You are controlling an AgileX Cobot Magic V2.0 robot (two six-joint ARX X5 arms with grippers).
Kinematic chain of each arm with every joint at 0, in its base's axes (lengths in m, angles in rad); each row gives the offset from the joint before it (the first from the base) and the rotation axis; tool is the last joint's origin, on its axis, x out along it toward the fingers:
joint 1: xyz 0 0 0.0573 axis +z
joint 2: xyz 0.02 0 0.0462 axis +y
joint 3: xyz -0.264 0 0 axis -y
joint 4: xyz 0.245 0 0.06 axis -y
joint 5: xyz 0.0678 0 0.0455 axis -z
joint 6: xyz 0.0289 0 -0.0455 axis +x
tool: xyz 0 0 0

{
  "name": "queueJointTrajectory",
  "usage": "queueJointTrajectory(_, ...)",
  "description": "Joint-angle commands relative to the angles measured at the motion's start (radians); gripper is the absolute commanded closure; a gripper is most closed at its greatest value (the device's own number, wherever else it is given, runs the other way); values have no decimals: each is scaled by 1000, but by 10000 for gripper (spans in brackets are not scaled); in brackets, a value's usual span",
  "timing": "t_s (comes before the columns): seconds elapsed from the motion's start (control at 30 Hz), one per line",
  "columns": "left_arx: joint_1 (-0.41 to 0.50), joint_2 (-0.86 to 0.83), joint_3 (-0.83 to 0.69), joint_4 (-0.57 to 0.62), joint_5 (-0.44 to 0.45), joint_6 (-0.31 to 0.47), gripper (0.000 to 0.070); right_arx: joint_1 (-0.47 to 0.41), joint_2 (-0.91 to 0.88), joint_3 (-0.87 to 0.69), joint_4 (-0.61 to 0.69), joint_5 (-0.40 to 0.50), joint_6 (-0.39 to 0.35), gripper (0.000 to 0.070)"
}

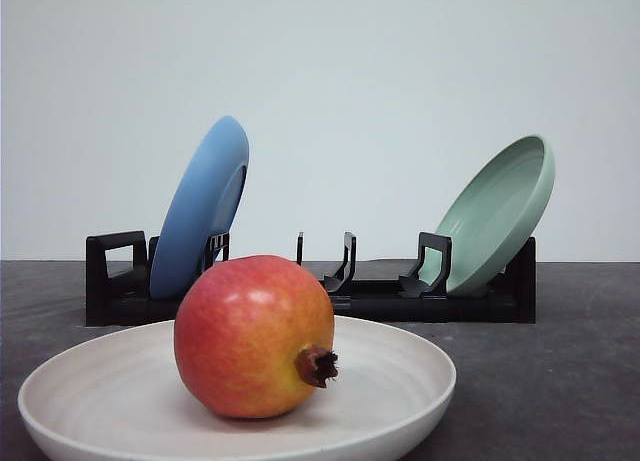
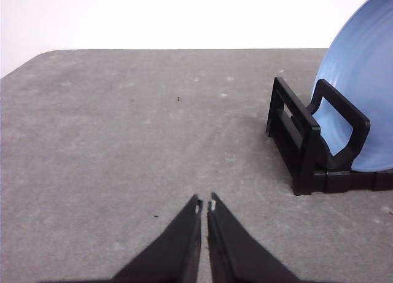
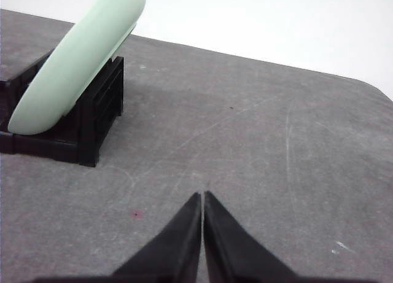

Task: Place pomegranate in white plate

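On the dark grey table (image 1: 580,381), nearest the front camera, the white plate (image 1: 110,391) lies flat with the pomegranate (image 1: 250,336) resting inside it, calyx turned to the robot's right. Behind stands a black rack (image 1: 380,299) holding a blue plate (image 1: 200,209) at its left end and a pale green plate (image 1: 500,213) at its right, both propped on edge. The left gripper (image 2: 204,204) and right gripper (image 3: 202,196) hover over bare table, each pinched closed on nothing. The placing looks complete; what remains, I judge, is only keeping both arms well apart from the plate.
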Motion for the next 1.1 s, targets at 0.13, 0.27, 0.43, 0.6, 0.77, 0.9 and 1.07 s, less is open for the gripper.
queueJointTrajectory(0.13,-2,-2,-9,-5,-3,-1,700,-1,-2,-4,11,-1,-6,700)
queueJointTrajectory(0.27,-2,-2,-9,-5,-3,-1,700,-1,-2,-4,11,-1,-6,700)
queueJointTrajectory(0.43,-2,-2,-9,-5,-3,-1,700,-1,-2,-4,11,-1,-6,700)
queueJointTrajectory(0.6,-2,-2,-9,-5,-3,-1,700,-1,-2,-4,11,0,-6,700)
queueJointTrajectory(0.77,-2,-2,-9,-5,-3,-1,700,-1,-2,-4,11,-1,-6,700)
queueJointTrajectory(0.9,-2,-2,-9,-5,-3,-1,700,-1,-2,-4,11,-1,-6,700)
queueJointTrajectory(1.07,-2,-2,-9,-5,-3,-1,700,-1,-2,-4,11,0,-6,700)
